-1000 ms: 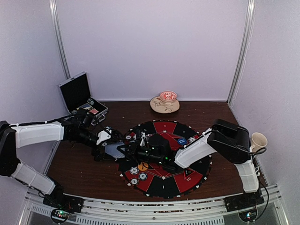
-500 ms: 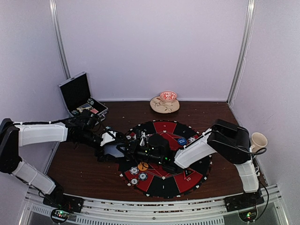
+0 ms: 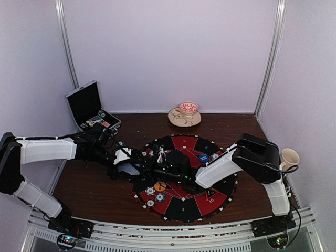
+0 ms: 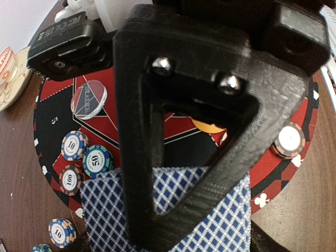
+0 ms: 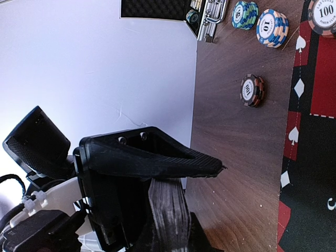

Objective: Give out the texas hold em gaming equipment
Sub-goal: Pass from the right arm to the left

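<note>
Left wrist: finger (image 4: 137, 131) across cards (image 4: 105, 210), chips (image 4: 97, 161) beside

I've got the mat (image 3: 185, 143) mid-table, chips (image 3: 159, 197) on its near-left part, case (image 3: 86, 102) back-left, dish (image 3: 185, 116) behind it, cup (image 3: 288, 157) far right

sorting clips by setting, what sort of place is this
Probably a robot lab booth set up for poker, not a real card room: plain white walls with metal posts, two arms bolted to a rail at a small table, a mat and chips.
</note>
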`<act>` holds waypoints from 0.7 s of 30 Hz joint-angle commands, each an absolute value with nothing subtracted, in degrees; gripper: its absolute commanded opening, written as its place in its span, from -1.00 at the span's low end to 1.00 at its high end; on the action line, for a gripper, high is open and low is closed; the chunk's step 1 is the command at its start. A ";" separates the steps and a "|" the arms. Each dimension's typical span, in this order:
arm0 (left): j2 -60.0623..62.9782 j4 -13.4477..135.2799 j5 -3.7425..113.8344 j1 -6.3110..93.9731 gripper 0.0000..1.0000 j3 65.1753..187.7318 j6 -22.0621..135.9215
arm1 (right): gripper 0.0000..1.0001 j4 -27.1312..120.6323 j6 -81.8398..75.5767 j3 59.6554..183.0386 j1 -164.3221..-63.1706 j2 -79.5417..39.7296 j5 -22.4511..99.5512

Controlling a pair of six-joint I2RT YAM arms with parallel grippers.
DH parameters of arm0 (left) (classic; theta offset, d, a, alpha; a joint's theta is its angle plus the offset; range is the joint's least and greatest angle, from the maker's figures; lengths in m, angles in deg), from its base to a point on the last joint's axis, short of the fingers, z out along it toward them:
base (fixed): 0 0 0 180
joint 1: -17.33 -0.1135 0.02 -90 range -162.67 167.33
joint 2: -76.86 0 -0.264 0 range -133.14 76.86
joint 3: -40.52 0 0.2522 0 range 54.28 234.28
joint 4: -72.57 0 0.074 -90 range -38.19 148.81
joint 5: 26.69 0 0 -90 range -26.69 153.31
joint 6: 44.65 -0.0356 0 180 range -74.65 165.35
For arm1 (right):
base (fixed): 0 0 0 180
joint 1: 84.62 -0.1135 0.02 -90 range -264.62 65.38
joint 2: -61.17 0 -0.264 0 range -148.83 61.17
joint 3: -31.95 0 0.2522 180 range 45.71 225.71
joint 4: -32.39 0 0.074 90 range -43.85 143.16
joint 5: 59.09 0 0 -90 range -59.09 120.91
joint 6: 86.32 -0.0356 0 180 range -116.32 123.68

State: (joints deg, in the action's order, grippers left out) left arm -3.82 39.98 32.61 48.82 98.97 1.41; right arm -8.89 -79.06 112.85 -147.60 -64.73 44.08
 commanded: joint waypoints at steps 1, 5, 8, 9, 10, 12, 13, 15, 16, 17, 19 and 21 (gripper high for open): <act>-3.55 42.25 31.44 49.21 0.47 98.67 2.09 | -1.00 -11.41 -79.59 113.25 -147.11 -65.44 43.73; -4.02 41.72 30.85 49.24 0.30 98.84 2.47 | -1.00 -12.10 -79.72 113.04 -146.94 -65.56 43.87; -4.10 41.59 30.69 49.26 0.22 98.80 2.64 | -0.99 -12.43 -79.85 112.82 -146.77 -65.64 44.00; -4.09 41.59 30.76 49.25 0.20 98.76 2.70 | -0.98 -12.74 -79.96 112.74 -146.80 -65.66 44.08; -3.97 41.63 30.85 49.28 0.18 98.68 2.73 | -0.97 -12.85 -80.03 112.71 -146.69 -65.65 44.20; -3.83 41.63 30.96 49.28 0.17 98.43 2.72 | -0.87 -13.03 -80.08 112.75 -146.59 -65.57 44.50; -3.68 41.64 31.05 49.29 0.17 98.29 2.82 | -0.77 -13.03 -79.96 112.85 -146.58 -65.50 44.76; -3.35 41.61 31.28 49.26 0.17 98.00 2.98 | -0.54 -12.63 -79.43 113.08 -146.53 -65.28 45.43; -3.19 41.62 31.45 49.24 0.17 97.78 3.05 | -0.44 -11.99 -78.96 113.24 -146.53 -65.03 45.80; -3.06 41.59 31.59 49.24 0.17 97.60 3.18 | -0.37 -11.02 -78.37 113.36 -146.53 -64.73 46.03; -2.80 41.35 31.99 49.19 0.17 97.25 3.42 | -0.27 -8.29 -76.56 113.74 -146.48 -64.01 46.36; -2.49 41.31 32.49 49.27 0.17 96.90 3.72 | -0.21 -5.11 -74.31 114.15 -146.36 -63.28 46.68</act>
State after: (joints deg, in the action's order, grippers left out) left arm -3.80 40.38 32.63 48.93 97.92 2.70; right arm -8.50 -78.23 112.85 -146.84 -65.21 45.43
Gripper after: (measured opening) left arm 0.640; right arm 0.374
